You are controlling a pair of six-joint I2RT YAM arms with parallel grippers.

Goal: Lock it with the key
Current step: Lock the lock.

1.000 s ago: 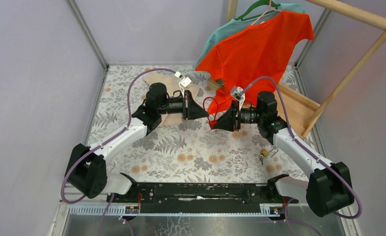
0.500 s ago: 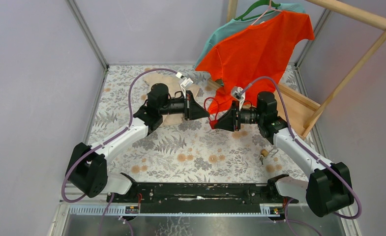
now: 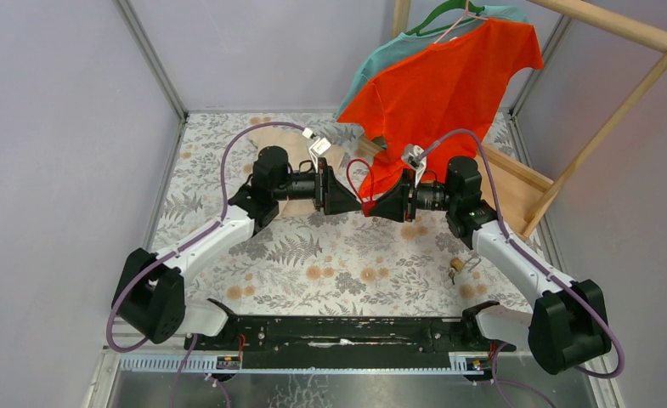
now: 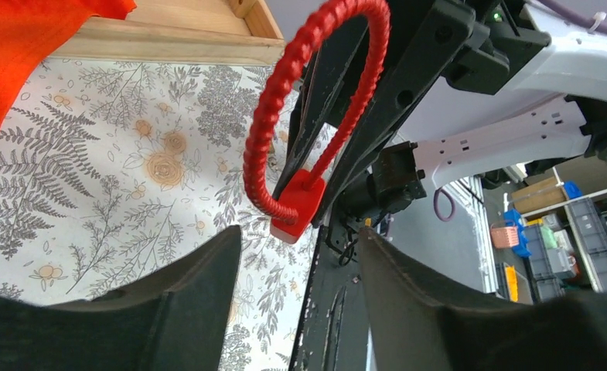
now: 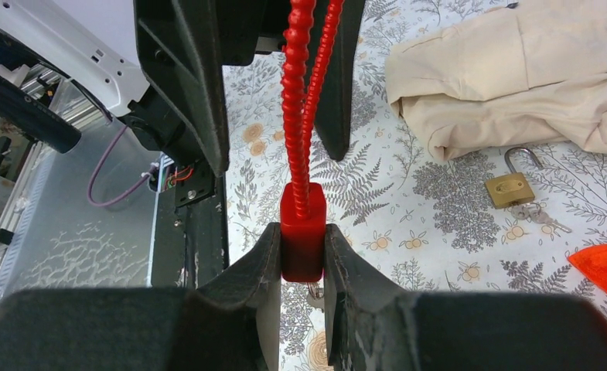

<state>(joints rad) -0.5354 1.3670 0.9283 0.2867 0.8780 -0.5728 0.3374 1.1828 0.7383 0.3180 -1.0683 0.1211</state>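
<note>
The right jaws clamp the red cable lock [image 5: 302,232] by its body, while the left jaws gape empty at its nine o'clock.

Padlock [image 5: 510,188] on table [image 5: 408,193] near cloth [image 5: 516,85]; keys [image 5: 536,215] apparently touching padlock.

Bright even light – soft shadows – near fingers blurred.
</note>
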